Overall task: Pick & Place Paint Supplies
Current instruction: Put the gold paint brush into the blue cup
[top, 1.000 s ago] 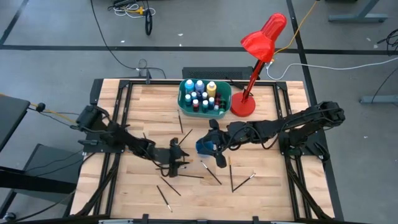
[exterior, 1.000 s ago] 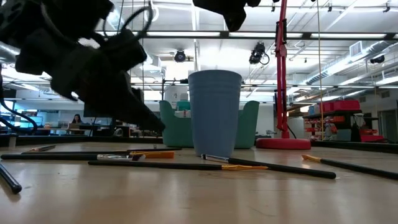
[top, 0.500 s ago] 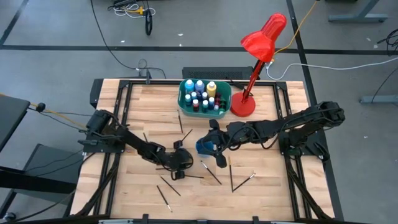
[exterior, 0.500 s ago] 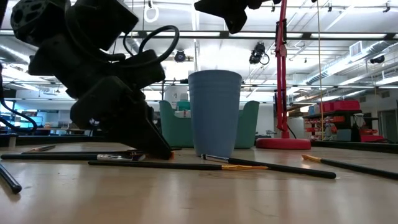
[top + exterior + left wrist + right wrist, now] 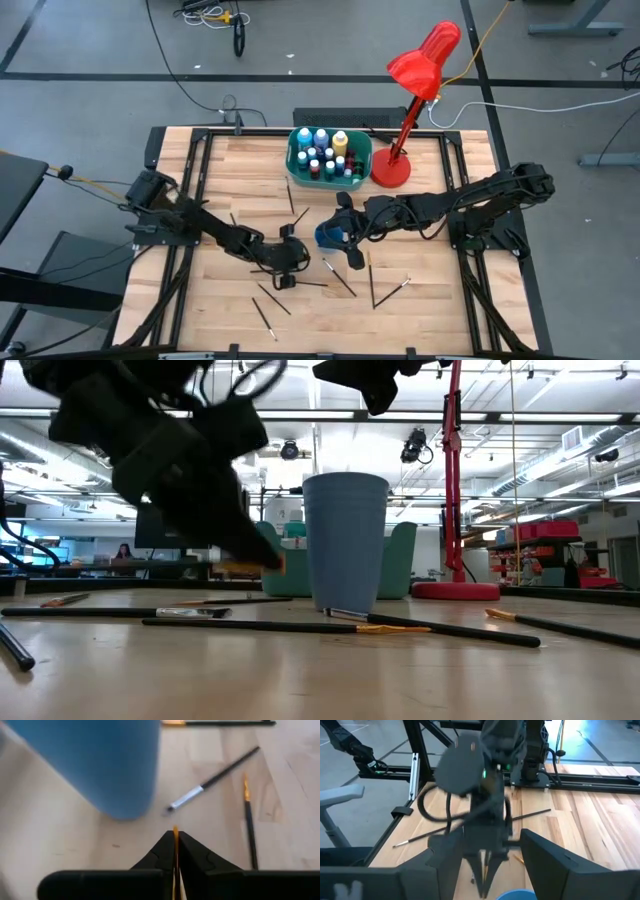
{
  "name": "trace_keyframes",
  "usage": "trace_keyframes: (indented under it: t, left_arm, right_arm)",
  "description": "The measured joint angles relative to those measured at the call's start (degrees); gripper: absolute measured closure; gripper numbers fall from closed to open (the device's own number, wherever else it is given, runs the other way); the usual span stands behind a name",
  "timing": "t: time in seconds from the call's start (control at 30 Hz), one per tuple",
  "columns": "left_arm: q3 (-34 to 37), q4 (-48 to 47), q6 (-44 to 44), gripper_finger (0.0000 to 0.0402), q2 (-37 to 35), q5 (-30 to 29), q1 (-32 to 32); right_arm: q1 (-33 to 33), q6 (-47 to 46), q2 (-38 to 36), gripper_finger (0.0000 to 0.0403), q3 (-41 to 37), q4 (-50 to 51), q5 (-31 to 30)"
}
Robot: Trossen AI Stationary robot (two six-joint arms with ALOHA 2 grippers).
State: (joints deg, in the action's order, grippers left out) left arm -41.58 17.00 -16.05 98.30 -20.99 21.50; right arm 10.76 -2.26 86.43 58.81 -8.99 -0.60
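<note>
I'm looking down on a pale wooden plank table [image 5: 420,300] set in a black frame, standing on a grey floor crossed by loose cables. My left gripper [image 5: 292,262] is near the middle of the table, just left of the blue cup [image 5: 327,237], its fingers [image 5: 192,861] pinched together on a thin paintbrush [image 5: 175,851] with an orange end; in the low view that brush is lifted clear of the wood. My right gripper [image 5: 347,222] hovers over the cup with its fingers spread wide and nothing between them. More paintbrushes [image 5: 339,277] lie scattered flat on the front half of the table, several near the cup. At the back edge sits the teal tub [image 5: 296,160], filled with small paint bottles [image 5: 322,152], and just beside it, to the right, the round base of the red desk lamp [image 5: 392,168]. From table height I see a large workshop behind: long ceiling light strips, shelving on the right, and a person seated far off at the left.
</note>
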Motion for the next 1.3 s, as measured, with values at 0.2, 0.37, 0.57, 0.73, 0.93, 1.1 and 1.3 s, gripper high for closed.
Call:
trace_keyframes:
  t: [0.2, 0.37, 0.57, 0.73, 0.93, 1.1, 1.3]
  left_arm:
    - [-1.8, -0.7, 8.8, 0.0392, -6.7, -6.1, 0.9]
    - [-2.8, -2.6, 18.1, 0.0381, -12.9, -16.7, 0.9]
    - [-3.8, 2.6, 27.4, 0.0392, -22.0, -19.4, -0.2]
    - [-4.0, 19.8, 32.8, 0.0379, -24.8, -5.0, -1.9]
    - [-3.8, 31.1, 34.0, 0.0392, -19.4, 10.7, -5.2]
    - [-4.0, 45.4, 32.9, 0.0381, -10.1, 11.8, -7.2]
    - [-4.5, 60.8, 31.9, 0.0392, 0.3, 17.9, -9.5]
  right_arm:
    - [0.0, -0.7, 0.0, 0.0201, 0.0, 0.4, 0.0]
    - [0.0, -3.3, -1.4, 0.0201, 0.0, 1.8, 0.0]
    - [0.0, -3.7, -6.6, 0.0201, 0.0, 7.5, 0.0]
    - [0.2, -4.8, -8.8, 0.0201, 0.0, 8.9, 0.0]
    - [0.2, -4.8, -11.0, 0.0201, 0.0, 12.8, -3.7]
    - [0.2, -4.8, -13.3, 0.0201, 0.0, 15.3, -9.4]
    - [0.2, -4.8, -17.0, 0.0201, 0.0, 22.3, -19.0]
